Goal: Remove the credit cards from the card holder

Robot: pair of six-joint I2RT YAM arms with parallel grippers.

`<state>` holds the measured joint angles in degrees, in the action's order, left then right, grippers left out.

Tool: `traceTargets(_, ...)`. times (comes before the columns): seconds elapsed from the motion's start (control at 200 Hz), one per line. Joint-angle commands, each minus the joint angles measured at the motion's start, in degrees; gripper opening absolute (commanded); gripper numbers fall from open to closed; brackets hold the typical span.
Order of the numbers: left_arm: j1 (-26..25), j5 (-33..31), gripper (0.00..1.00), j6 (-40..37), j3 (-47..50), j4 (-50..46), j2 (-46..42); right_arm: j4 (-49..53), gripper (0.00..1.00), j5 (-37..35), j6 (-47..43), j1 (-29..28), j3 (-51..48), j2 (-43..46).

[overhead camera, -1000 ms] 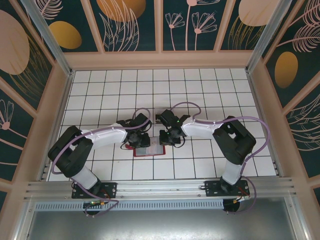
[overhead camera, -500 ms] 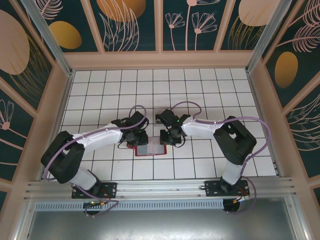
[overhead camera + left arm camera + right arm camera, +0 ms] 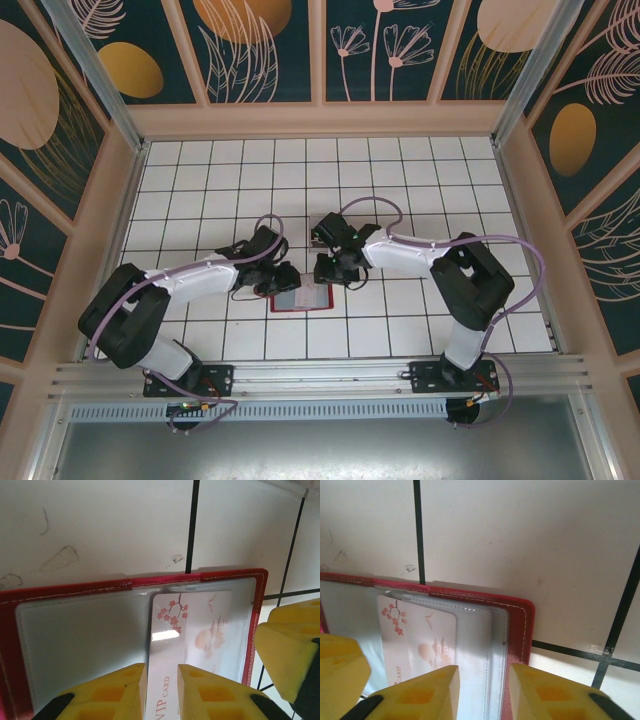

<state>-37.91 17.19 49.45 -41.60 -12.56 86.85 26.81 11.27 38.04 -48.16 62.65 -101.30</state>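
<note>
The red card holder (image 3: pixel 300 300) lies open and flat on the tiled table, its clear sleeves facing up. One credit card (image 3: pixel 195 625), white with pink blossoms and "VIP CARD" lettering, sits only partly inside a sleeve (image 3: pixel 415 635). My left gripper (image 3: pixel 161 667) is down on the holder's left part (image 3: pixel 278 283), jaws a narrow gap apart over the card's left edge, and I see nothing pinched between them. My right gripper (image 3: pixel 483 670) stands open over the holder's right end (image 3: pixel 335 275), one finger on the sleeve and the other past the red border (image 3: pixel 517 615).
The white tiled table (image 3: pixel 420 190) runs out behind and to both sides of the holder. Wooden walls (image 3: pixel 320 120) with patterned panels close in the workspace. In each wrist view the other gripper's yellow finger (image 3: pixel 287 650) shows close beside the holder (image 3: pixel 340 670).
My right gripper's jaws have spread wider and it has risen slightly over the holder's end. The left arm has risen a little, its jaws unchanged.
</note>
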Motion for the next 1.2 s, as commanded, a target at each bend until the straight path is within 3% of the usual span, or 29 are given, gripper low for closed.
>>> traceTargets(0.0, 0.51, 2.41, 0.24, 0.92, 0.81, 2.84, 1.48, 0.89, 0.39, 0.42, 0.37, -0.8, 1.5, -1.18)
traceTargets(0.2, 0.64, 2.54, 0.27, 0.65, 0.91, 2.59, 1.77, 0.48, 0.43, 0.69, -0.31, -1.06, 1.77, -4.31)
traceTargets(0.53, 0.82, 0.16, 0.28, -0.66, 0.2, -0.39, 2.88, 1.14, 0.31, -0.46, -0.86, -1.06, 0.72, -6.26)
traceTargets(0.736, 0.82, 4.26, 0.28, 0.13, 0.98, 3.85, 3.13, 1.23, 0.29, -0.37, -0.86, -1.07, 0.89, -6.08)
traceTargets(1.191, 1.1, 5.46, 0.29, 0.59, 3.65, 6.46, 4.74, 0.81, 0.27, 0.02, -0.61, -1.06, 0.3, -5.79)
